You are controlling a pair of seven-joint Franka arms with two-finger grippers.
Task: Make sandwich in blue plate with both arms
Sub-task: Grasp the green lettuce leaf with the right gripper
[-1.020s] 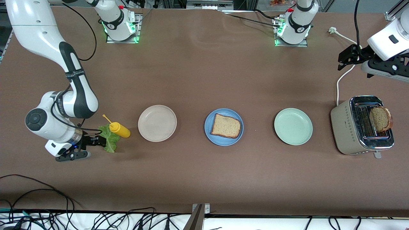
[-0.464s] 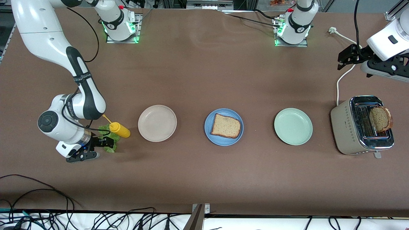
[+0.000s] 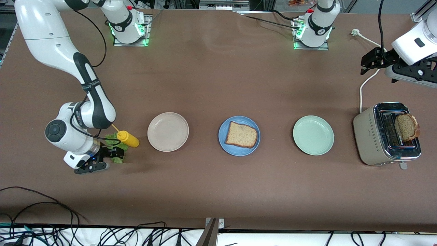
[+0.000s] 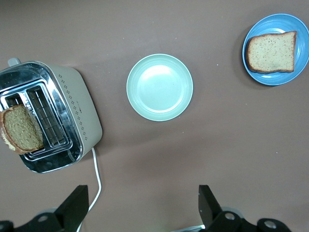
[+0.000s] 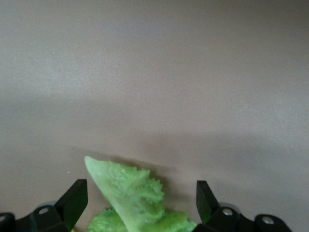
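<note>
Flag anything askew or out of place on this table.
The yellow squeeze bottle lies on its side against the lettuce leaf, and one bread slice leans crookedly out of the toaster. Plates sit orderly.

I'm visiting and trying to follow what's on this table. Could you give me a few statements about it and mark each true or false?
1. A slice of bread lies on the blue plate. True.
2. The green plate holds lettuce. False: it holds nothing; the lettuce lies on the table beside the yellow bottle.
3. A second bread slice sticks up out of the toaster. True.
4. The right tool is shut. False: it is open, at the lettuce.
5. The left tool holds bread. False: it is open and holds nothing.
</note>
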